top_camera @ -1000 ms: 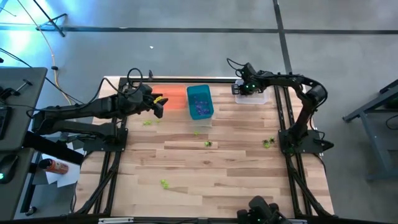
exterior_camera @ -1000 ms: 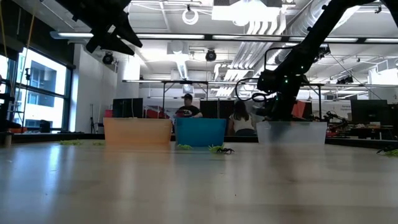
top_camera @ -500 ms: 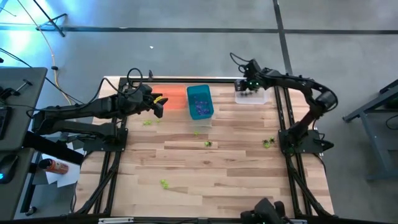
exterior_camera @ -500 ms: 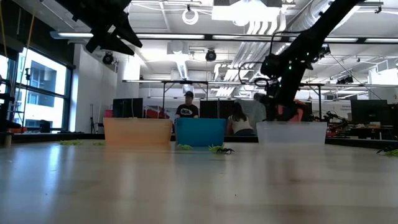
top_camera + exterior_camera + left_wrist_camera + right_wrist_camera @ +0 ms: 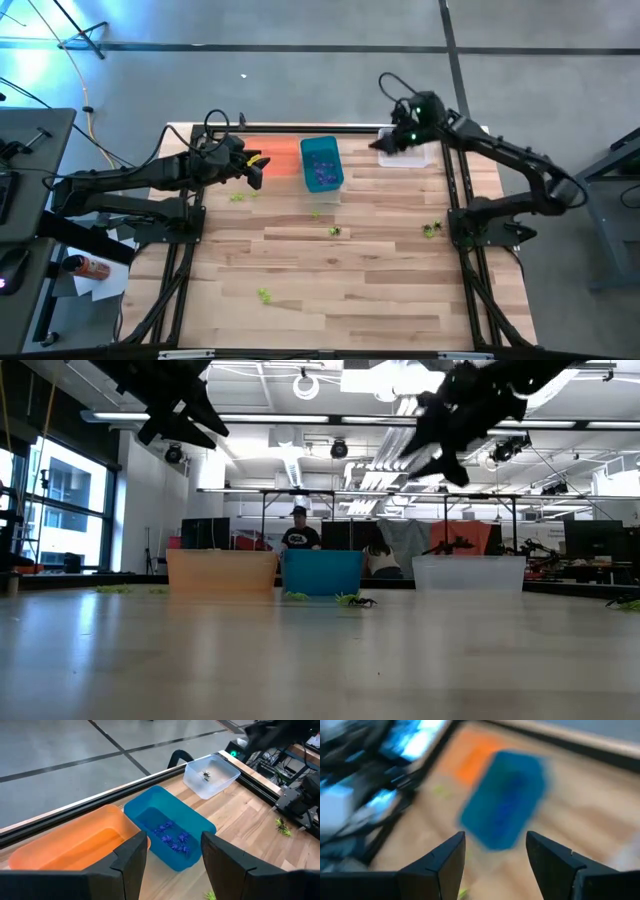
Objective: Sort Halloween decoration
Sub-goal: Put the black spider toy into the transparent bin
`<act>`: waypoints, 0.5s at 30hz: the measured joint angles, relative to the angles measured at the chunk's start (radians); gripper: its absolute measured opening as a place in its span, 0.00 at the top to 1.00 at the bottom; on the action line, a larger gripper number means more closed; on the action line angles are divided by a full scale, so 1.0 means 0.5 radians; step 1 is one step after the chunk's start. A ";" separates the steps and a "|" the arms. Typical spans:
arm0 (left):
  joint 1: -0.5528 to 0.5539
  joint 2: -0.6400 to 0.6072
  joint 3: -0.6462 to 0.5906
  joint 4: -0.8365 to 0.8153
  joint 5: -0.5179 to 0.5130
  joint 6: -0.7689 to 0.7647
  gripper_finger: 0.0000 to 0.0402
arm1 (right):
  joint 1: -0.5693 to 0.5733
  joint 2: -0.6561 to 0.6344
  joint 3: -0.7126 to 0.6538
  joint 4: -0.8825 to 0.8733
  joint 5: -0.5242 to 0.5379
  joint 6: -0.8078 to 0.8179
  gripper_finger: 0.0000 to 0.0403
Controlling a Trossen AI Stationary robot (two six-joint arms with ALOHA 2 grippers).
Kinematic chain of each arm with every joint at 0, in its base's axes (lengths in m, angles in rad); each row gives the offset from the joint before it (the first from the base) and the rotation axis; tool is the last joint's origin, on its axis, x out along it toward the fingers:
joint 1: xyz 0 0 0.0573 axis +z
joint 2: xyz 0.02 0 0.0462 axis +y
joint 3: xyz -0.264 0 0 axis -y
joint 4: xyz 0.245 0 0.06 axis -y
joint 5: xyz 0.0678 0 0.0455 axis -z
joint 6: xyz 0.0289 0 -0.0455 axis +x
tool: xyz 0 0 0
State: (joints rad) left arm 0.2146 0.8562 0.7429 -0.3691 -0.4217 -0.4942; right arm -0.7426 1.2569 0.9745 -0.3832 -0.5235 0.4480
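The Halloween decoration lies scattered: yellow-green trinkets (image 5: 264,295), (image 5: 238,197), (image 5: 432,230) and a dark one (image 5: 335,231) rest on the wood. Purple trinkets (image 5: 172,840) lie in the teal bin (image 5: 322,165), and a black one (image 5: 206,775) lies in the clear bin (image 5: 412,155). My left gripper (image 5: 255,168) hangs open above the orange bin (image 5: 75,840), nothing between its fingers. My right gripper (image 5: 450,445) is open and high above the clear bin (image 5: 468,573), slanting down toward the teal bin (image 5: 505,805).
The three bins stand in a row along the table's far edge, orange at the left, teal in the middle, clear at the right. Black frame rails run along both table sides (image 5: 462,200). People sit in the room beyond the table (image 5: 300,535).
My right gripper has risen from just inside the clear bin to well above it, tipping from pointing steeply down to a shallower slant while its arm swung out toward the table's right edge.
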 joint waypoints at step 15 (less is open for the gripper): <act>-0.001 0.002 0.000 0.000 0.044 0.065 0.57 | 1.210 -0.137 0.000 0.233 0.686 -0.130 0.49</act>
State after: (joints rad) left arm 0.2142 0.8570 0.7429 -0.3691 -0.3996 -0.4615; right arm -0.1378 1.1882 0.9746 -0.2668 -0.1807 0.3832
